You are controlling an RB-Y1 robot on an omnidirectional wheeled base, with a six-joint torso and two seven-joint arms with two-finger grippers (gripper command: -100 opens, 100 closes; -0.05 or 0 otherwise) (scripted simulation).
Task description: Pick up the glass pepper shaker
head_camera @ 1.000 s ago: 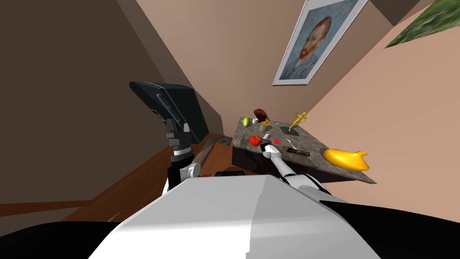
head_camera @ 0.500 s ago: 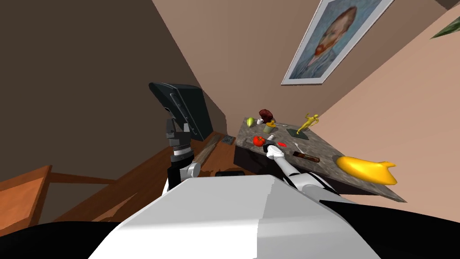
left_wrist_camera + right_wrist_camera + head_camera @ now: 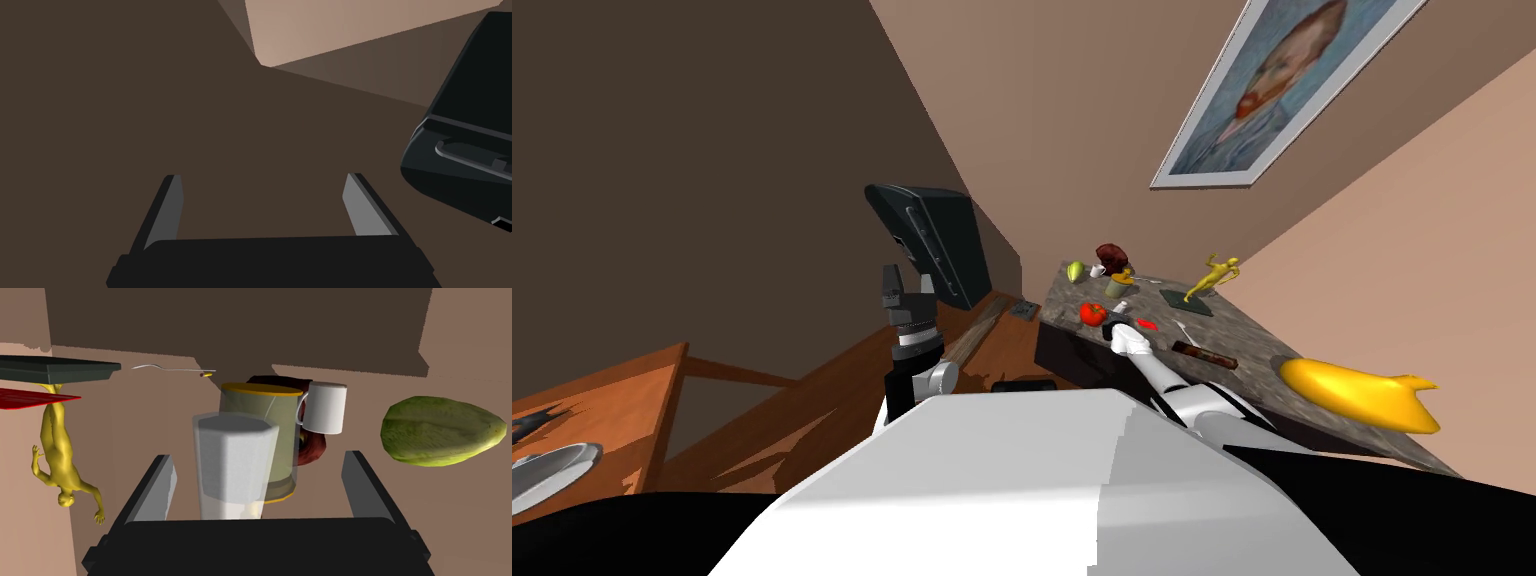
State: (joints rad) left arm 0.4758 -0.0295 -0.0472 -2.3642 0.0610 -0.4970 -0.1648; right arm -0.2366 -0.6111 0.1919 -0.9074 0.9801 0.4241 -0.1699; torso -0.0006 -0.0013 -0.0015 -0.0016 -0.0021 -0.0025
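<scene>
Two tools spread | right tool straddles the upright pepper shaker on the table, blades clear of its sides, off-centre, set for a side pinch | jar close behind limits reach | left tool empty, held away from the table.

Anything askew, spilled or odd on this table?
Nothing stands out. The shaker sits between the right gripper's open fingers, touching neither. The figurine hangs head-down in the right wrist view, but that is the camera's roll; the head view shows it standing.
</scene>
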